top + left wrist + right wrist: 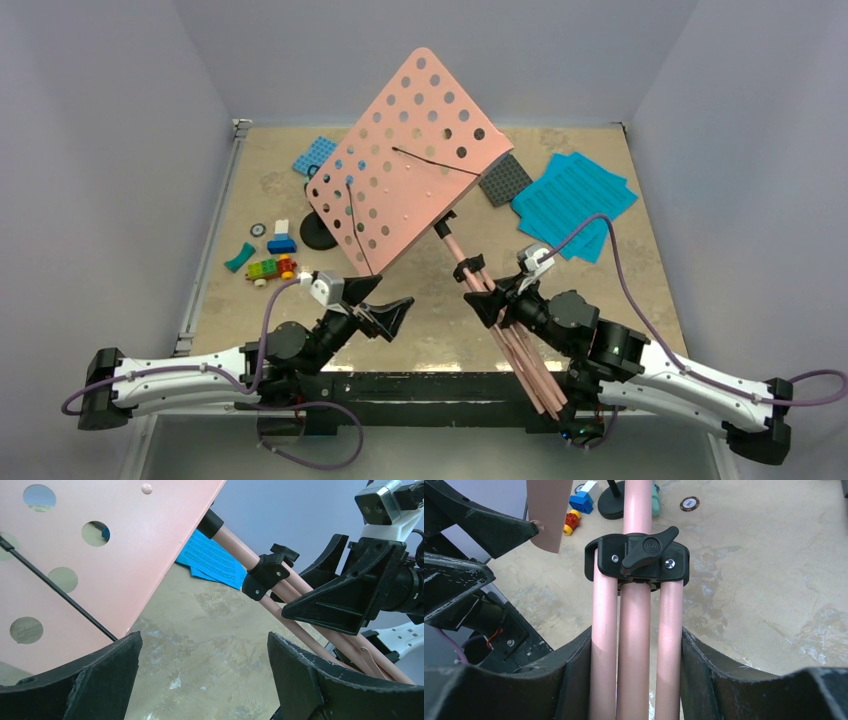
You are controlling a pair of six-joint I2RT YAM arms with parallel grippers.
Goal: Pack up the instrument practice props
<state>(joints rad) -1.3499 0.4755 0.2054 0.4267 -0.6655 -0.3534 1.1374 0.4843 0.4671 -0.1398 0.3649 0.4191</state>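
the right gripper [497, 300] sits right of centre in the lower half of the top view, its fingers clamped on the bundled pink legs of the pink tripod music stand [405, 160]. in the right wrist view the three tubes run up between the two fingers [574, 680], just below the black clamp collar [636, 560] with its wing knob. the stand is tilted, its perforated board filling the upper middle of the top view and its leg ends reaching down to the arm bases. the left gripper [385, 305] hangs at lower centre-left with its fingers wide apart and nothing between them, near the board's lower corner. the cyan sheet-music pages [575, 200] lie on the table at upper right. the small black round-base mic stand [318, 235] stands left of the board's lower edge, the curved teal toy piece [239, 257] further left beside the toy bricks [272, 265]. a blue baseplate [315, 153] and a grey baseplate [505, 180] peek out either side of the board
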